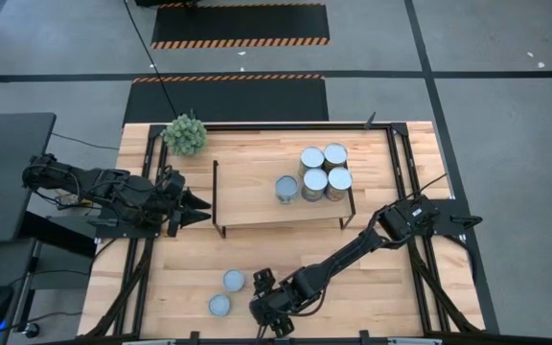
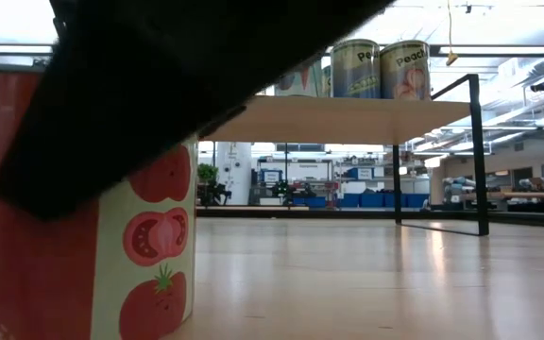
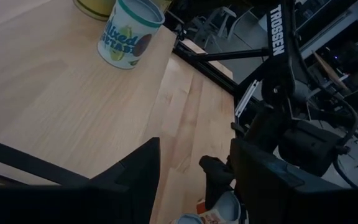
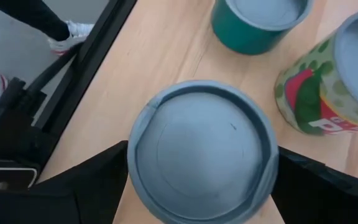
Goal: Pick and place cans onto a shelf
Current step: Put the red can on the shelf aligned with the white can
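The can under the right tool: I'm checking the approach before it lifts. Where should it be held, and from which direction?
Grip the can across its round side wall, coming straight down from above. It stands upright with its flat blue-grey lid facing up, and the right tool already has one finger on each side. Two other cans stand apart from it, so a vertical approach looks clear.

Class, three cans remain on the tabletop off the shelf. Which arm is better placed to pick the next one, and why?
Right. The right gripper already straddles a blue-grey-topped can at the table's front edge. The left gripper waits beside the shelf, away from those cans.
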